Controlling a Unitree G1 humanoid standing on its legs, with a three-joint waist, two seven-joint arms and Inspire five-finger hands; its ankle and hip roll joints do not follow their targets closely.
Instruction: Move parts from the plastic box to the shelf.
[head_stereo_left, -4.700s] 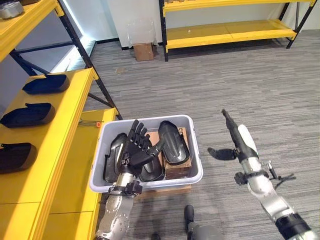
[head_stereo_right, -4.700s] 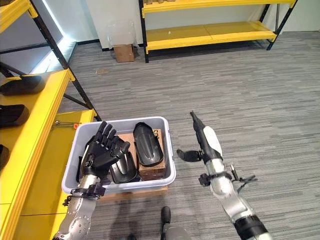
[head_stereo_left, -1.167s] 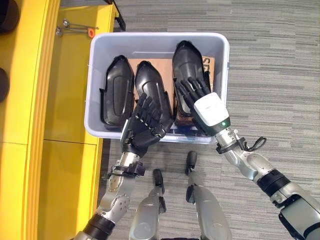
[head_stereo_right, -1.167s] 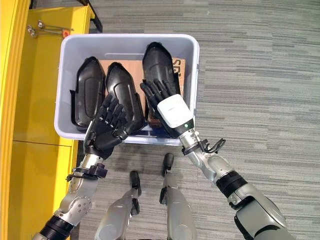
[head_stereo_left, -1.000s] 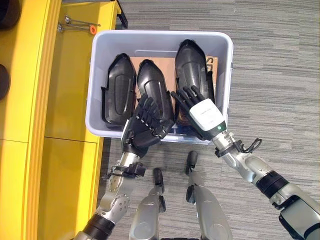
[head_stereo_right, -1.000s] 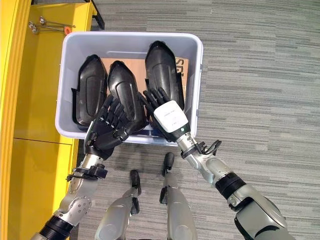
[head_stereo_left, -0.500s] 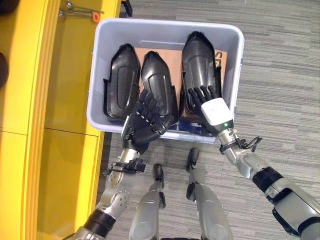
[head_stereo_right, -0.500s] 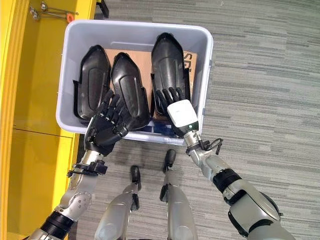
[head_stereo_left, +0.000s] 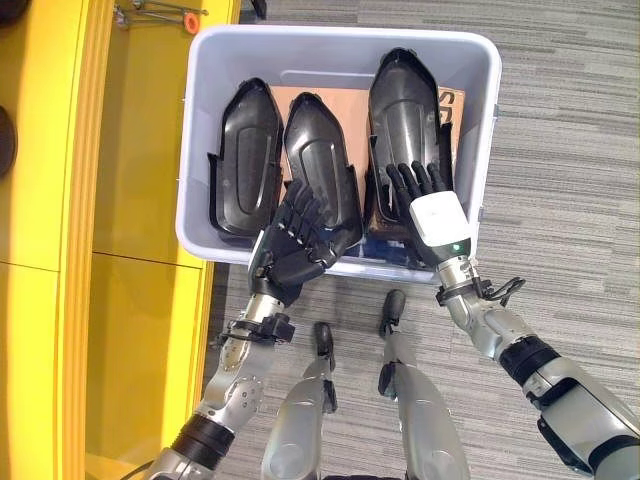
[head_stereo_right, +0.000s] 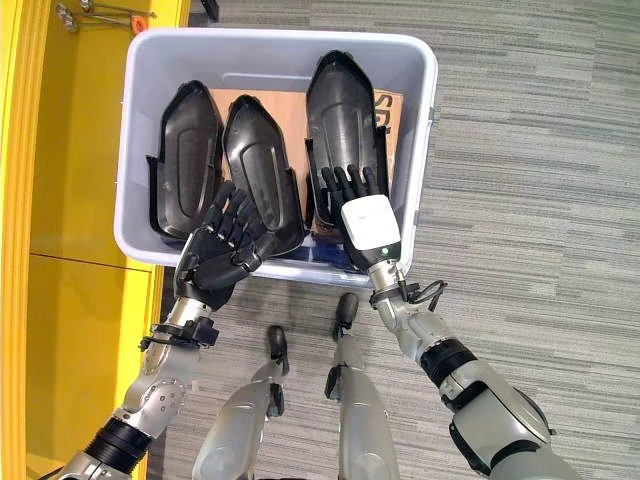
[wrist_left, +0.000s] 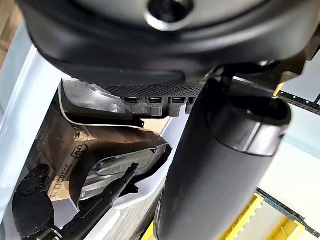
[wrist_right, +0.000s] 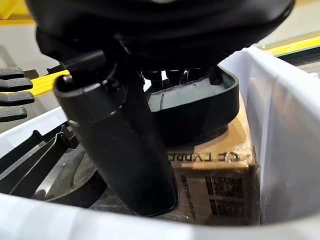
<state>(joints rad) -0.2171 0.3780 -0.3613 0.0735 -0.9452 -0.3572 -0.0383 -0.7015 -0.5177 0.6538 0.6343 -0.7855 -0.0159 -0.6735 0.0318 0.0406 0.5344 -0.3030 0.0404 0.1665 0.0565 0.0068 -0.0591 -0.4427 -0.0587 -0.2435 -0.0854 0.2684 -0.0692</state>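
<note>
Grey plastic box (head_stereo_left: 485, 120) on a brown support beside the yellow shelf (head_stereo_left: 120, 200), holding three black moulded parts. The right-most part (head_stereo_left: 402, 110) lies on a cardboard carton (wrist_right: 220, 167) inside the box; the middle part (head_stereo_left: 318, 165) and the left-most part (head_stereo_left: 245, 160) lie nearer the shelf side. The right hand (head_stereo_left: 430, 205) rests on the near end of the right-most part, fingers extended and relaxed, not closed round it. The left hand (head_stereo_left: 290, 250) hovers at the near end of the middle part, fingers spread, grasping nothing. Likely risks: the smooth, curved shell may slide off the carton under flat fingers; lifting one part may snag its neighbour or drag the box; a loose pinch could drop the part short of the shelf.
</note>
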